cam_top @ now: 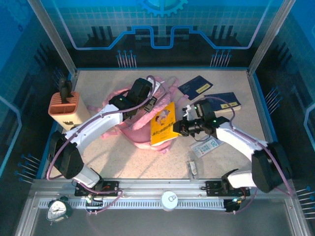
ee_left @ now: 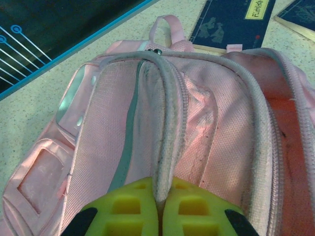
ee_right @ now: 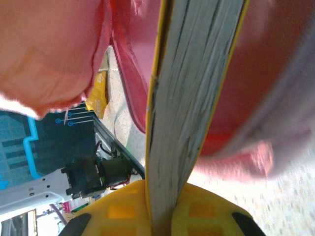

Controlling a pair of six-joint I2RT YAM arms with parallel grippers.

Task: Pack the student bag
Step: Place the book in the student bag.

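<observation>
The pink student bag (cam_top: 129, 129) lies in the middle of the table, its mouth facing right. My left gripper (cam_top: 147, 101) is shut on the grey zipper edge of the bag (ee_left: 170, 142), holding the flap up. My right gripper (cam_top: 178, 129) is shut on a yellow book (cam_top: 163, 124), which stands tilted in the bag's opening. In the right wrist view the yellow book (ee_right: 194, 98) shows edge-on between the yellow fingers (ee_right: 120, 209), with pink fabric of the bag (ee_right: 54, 49) on both sides.
Two dark blue books (cam_top: 195, 87) (cam_top: 224, 103) lie at the back right. An orange-and-cream pen holder (cam_top: 64, 107) stands at the left. A small white card (cam_top: 207, 146) and a small object (cam_top: 192, 168) lie near the front right. A clock (cam_top: 59, 209) sits on the front rail.
</observation>
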